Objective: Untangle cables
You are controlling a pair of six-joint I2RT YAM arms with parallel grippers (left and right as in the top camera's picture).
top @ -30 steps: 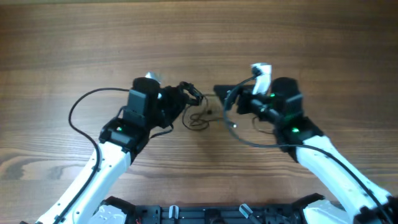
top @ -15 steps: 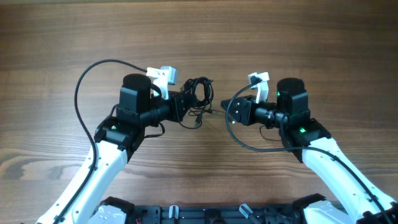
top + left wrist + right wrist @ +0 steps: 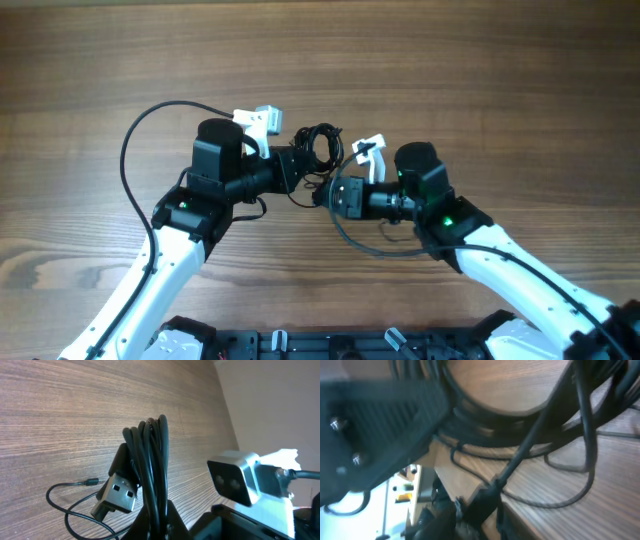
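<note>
Overhead, your left pincer (image 3: 303, 165) is clenched on the cables (image 3: 320, 145), a knotted bundle over the desk (image 3: 480, 60), with the right pincer (image 3: 326, 192) just beside it. Left wrist: grip firmly beside the USB plug (image 3: 117, 494). Right wrist: you cannot tell whether those jaws have caught a loose strand (image 3: 535, 435); confirm one strand only, then draw gently away

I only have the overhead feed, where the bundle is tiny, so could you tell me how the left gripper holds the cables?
Observer: The left gripper is shut on the cables, which rise from its jaws as a tight coil of loops.
Operator: Thank you. Are any plug ends visible?
Observer: Yes, a USB plug hangs beside the coil, metal end showing.
Operator: And the right gripper?
Observer: One thin strand runs straight into its jaws; whether it is clamped, I cannot tell.
</note>
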